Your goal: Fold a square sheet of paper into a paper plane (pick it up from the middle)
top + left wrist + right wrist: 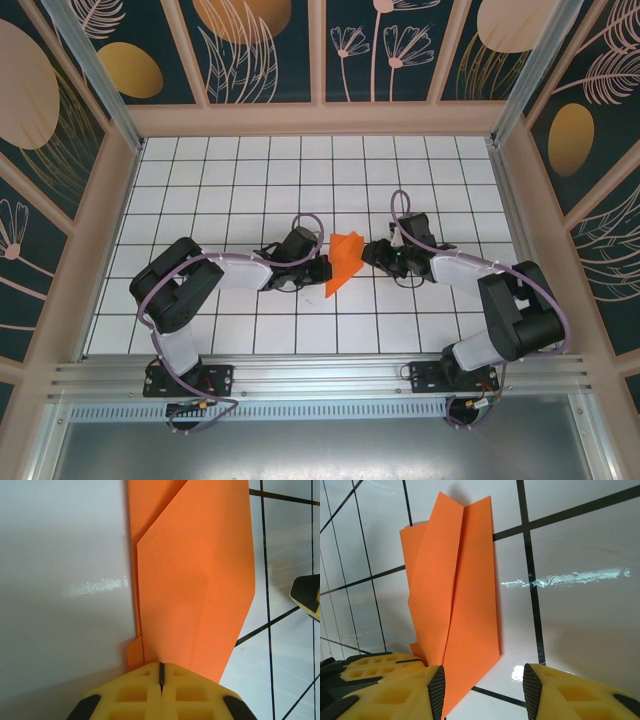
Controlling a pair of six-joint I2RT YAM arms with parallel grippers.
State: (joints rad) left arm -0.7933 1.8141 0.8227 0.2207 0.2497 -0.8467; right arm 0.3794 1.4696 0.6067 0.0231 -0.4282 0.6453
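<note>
The square sheet of paper is bright orange and folded into a creased, pointed shape of layered flaps, lying on the white tiles mid-table. My left gripper is shut on its left edge. In the left wrist view the paper extends straight out of the closed yellow fingers. My right gripper sits just right of the paper and is open. In the right wrist view the paper lies beside the left finger pad, with bare tile between the jaws.
The white grid-tiled table stretches out behind and to both sides of the arms. Patterned walls enclose it at the back and sides. The left gripper's yellow fingers crowd the lower left of the right wrist view.
</note>
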